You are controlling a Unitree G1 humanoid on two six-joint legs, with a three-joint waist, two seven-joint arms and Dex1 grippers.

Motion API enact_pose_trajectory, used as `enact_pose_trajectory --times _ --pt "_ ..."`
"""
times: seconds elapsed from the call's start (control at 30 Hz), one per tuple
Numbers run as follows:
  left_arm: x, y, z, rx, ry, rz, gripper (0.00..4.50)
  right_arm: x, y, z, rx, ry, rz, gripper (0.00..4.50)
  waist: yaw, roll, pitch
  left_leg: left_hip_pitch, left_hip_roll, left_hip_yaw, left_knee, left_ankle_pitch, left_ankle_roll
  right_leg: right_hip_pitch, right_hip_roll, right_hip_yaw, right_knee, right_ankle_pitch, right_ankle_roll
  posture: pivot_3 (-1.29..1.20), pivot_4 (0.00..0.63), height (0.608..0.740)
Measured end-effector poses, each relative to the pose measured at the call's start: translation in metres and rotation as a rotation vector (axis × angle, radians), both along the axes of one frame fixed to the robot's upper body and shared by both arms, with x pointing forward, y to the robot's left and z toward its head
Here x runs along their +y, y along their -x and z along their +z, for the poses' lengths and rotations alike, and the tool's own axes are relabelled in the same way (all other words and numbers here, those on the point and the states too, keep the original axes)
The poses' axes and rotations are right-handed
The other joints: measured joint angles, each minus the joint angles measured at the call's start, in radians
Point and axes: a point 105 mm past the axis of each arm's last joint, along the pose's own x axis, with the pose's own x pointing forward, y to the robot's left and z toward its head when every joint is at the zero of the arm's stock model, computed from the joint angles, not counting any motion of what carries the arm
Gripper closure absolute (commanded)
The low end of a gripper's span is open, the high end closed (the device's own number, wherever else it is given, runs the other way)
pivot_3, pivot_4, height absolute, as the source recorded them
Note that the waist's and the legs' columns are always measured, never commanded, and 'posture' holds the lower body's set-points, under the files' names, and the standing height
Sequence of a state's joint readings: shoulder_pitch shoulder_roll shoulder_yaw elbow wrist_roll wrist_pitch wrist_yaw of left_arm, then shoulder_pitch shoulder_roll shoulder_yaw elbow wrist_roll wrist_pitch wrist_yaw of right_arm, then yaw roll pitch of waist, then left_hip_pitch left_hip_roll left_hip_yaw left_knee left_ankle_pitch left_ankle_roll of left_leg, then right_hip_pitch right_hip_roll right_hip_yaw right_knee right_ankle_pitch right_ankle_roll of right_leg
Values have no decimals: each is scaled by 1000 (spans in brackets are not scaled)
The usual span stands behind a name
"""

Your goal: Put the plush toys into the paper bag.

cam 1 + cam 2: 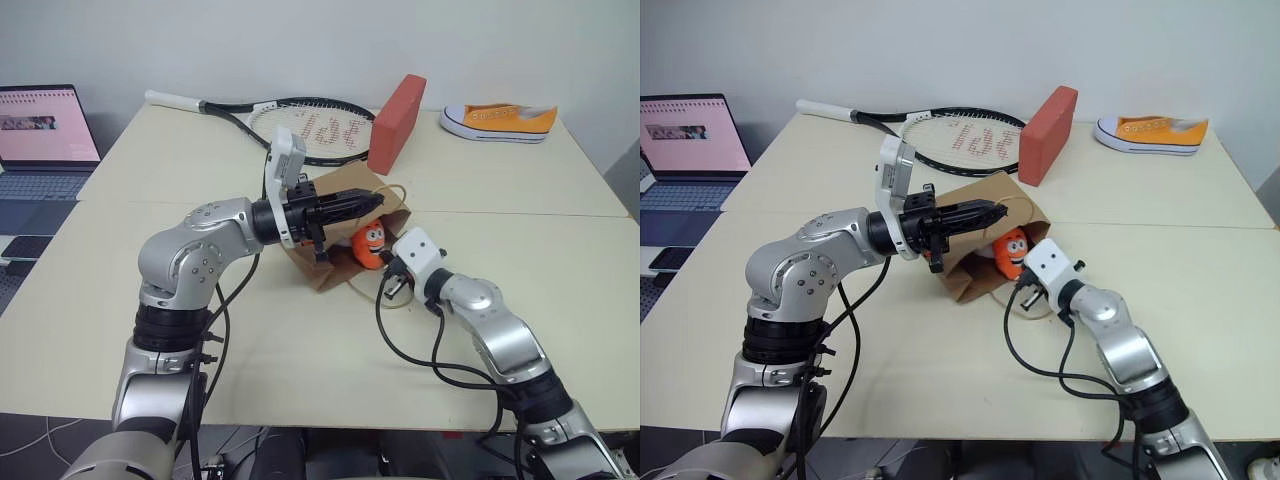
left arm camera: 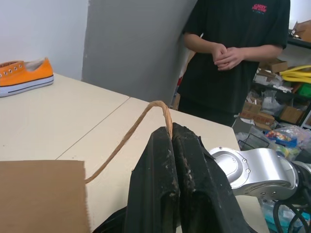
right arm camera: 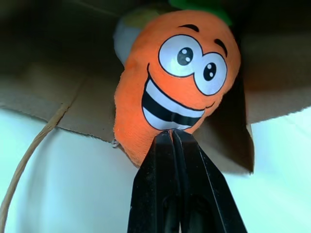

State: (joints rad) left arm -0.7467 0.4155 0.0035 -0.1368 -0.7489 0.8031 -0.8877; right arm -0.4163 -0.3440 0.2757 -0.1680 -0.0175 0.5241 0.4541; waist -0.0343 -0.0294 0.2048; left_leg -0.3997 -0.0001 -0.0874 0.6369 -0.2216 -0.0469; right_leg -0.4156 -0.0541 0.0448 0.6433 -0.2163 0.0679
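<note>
The paper bag [image 1: 335, 235] lies on its side in the middle of the desk [image 1: 120, 310], its mouth gaping toward the near right. The left claw [image 2: 171, 141] is pinched fully together on one of the bag's twisted loop handles [image 2: 127, 138] and holds that upper edge lifted, so the mouth is propped wide. The carrot plush [image 3: 170, 92] sits right at the opening, grinning face out, green top pointing into the shadow inside. The right claw [image 3: 172, 134] is squeezed tight, its tips pressed together right at the carrot's lower edge; whether it has a pinch of fabric or merely touches the toy, I cannot tell. Behind the carrot, deeper in the bag, a pale rounded shape [image 3: 127, 29] peeks out, likely the egg plush, though it is too hidden to be sure.

So the step in hand looks like getting the carrot properly inside. The next move, by my reading, calls for a push deeper along the bag's floor while the left keeps the mouth raised, with a clean let-go so the toy does not drag back out
</note>
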Motion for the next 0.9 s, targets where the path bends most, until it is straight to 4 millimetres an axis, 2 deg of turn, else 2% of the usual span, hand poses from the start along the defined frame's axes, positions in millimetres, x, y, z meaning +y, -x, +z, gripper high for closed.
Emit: enact_pose_trajectory --times 0.37,0.9 --pt "-2 0 -2 4 -8 -16 4500 39 10 8 -27 -87 119 4454 0 0 0 0 0 0 0 0 0 0 0 0 0 0 0 0 150 740" --pt "-2 1 -1 5 5 -22 4500 62 15 14 0 -184 177 4454 0 0 0 0 0 0 0 0 0 0 0 0 0 0 0 0 150 740"
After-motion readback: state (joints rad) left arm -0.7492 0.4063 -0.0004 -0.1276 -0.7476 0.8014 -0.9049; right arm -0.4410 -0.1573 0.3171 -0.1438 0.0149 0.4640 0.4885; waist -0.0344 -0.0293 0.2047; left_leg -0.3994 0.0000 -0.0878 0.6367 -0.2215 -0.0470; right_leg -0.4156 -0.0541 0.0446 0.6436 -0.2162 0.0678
